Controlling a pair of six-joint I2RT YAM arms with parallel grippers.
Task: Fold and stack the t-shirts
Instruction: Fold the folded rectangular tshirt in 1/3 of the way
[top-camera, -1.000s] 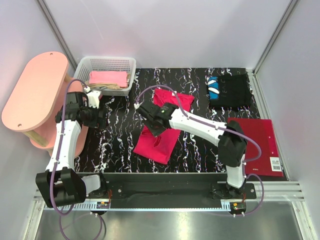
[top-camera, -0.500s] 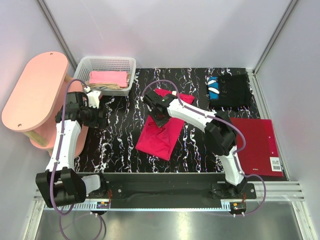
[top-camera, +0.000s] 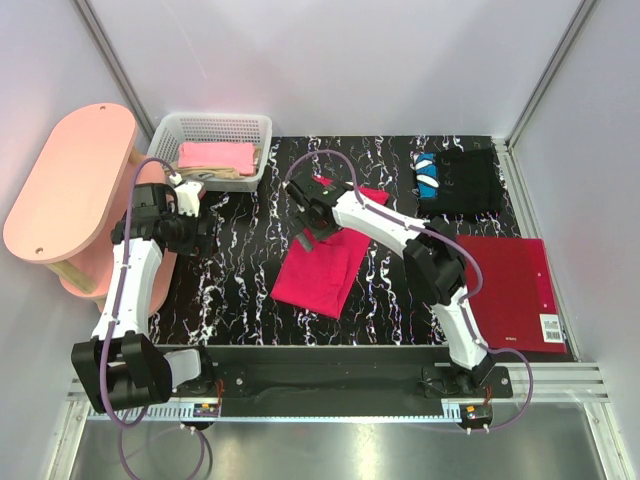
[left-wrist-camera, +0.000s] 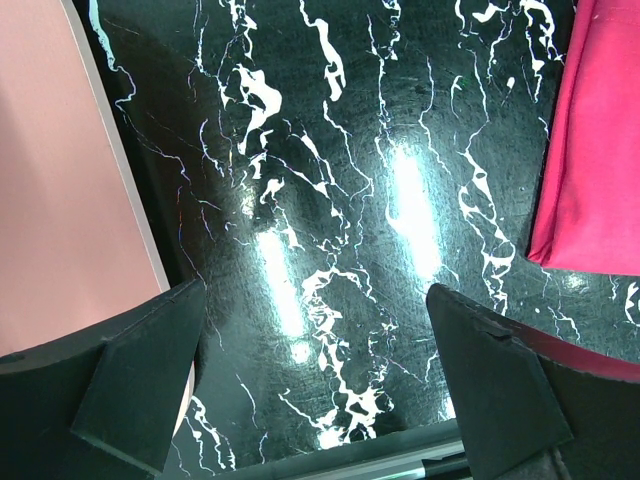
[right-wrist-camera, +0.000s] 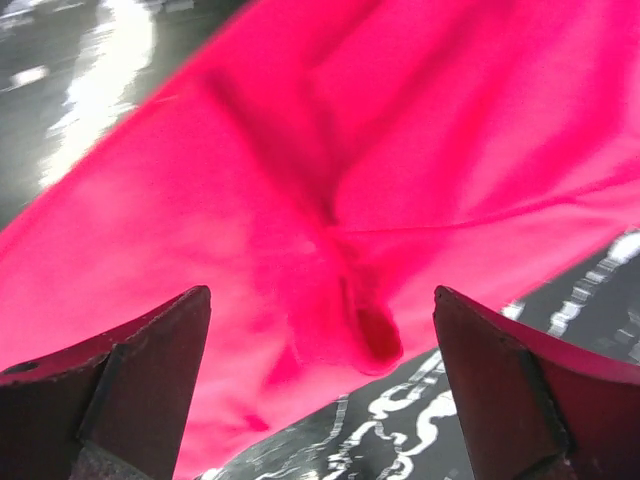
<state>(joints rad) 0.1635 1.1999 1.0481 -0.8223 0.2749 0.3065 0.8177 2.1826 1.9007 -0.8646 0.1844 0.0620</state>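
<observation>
The crimson-red t-shirt (top-camera: 322, 268) lies folded into a narrow strip across the middle of the table, also filling the right wrist view (right-wrist-camera: 350, 170). My right gripper (top-camera: 304, 217) hovers open over its far-left edge, jaws wide apart (right-wrist-camera: 325, 370) with only cloth and table below. A black t-shirt (top-camera: 462, 183) with a blue-white patch lies folded at the back right. Pink (top-camera: 215, 155) and beige (top-camera: 228, 174) t-shirts lie in the basket. My left gripper (top-camera: 200, 235) hangs open and empty (left-wrist-camera: 320, 380) over bare table, left of the red shirt's edge (left-wrist-camera: 590, 150).
A white mesh basket (top-camera: 262, 128) stands at the back left. A pink oval shelf (top-camera: 70, 185) borders the left side and shows in the left wrist view (left-wrist-camera: 60, 200). A stiff dark-red rectangle with a barcode label (top-camera: 515, 285) lies at the right.
My right gripper carried the red shirt's left edge away toward the back, then opened and let it go; the shirt now lies flatter and narrower. The left arm has not moved.
</observation>
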